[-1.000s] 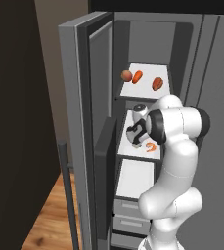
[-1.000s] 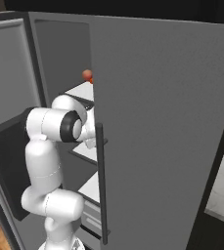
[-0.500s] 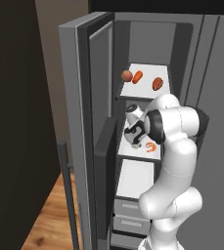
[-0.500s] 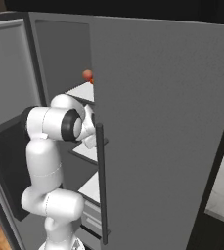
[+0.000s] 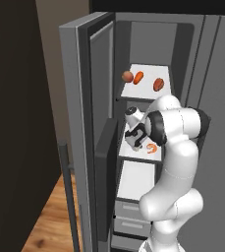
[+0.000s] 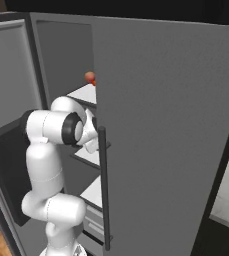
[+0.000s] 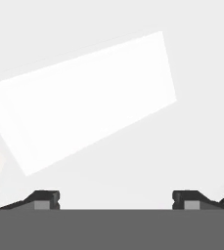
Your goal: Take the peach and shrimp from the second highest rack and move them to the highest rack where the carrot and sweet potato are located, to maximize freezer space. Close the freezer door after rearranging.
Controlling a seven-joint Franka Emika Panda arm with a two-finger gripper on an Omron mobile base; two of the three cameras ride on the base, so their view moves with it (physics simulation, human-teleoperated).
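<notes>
The round reddish peach (image 5: pixel 127 76) lies on the highest rack (image 5: pixel 147 92), left of the orange carrot (image 5: pixel 138 78) and the brown sweet potato (image 5: pixel 158 84). From the right base the peach (image 6: pixel 89 76) shows at the edge of the closed door. One rack down, the orange shrimp (image 5: pixel 152 148) rests on the white shelf (image 5: pixel 132 153). My gripper (image 5: pixel 135 139) hangs over that shelf just left of the shrimp, apart from it. In the hand view the gripper (image 7: pixel 116 200) is open above bare white shelf, its fingertips (image 7: pixel 47 197) wide apart with nothing between them.
The freezer's left door (image 5: pixel 84 128) stands open, close beside my arm. The closed right door (image 6: pixel 161 130) with its dark handle (image 6: pixel 103 190) hides most of the interior from the right. A third shelf (image 5: pixel 136 179) and drawers (image 5: pixel 128 221) sit below.
The hand has shifted only slightly over the second rack. The shrimp and the three items on the highest rack lie where they were.
</notes>
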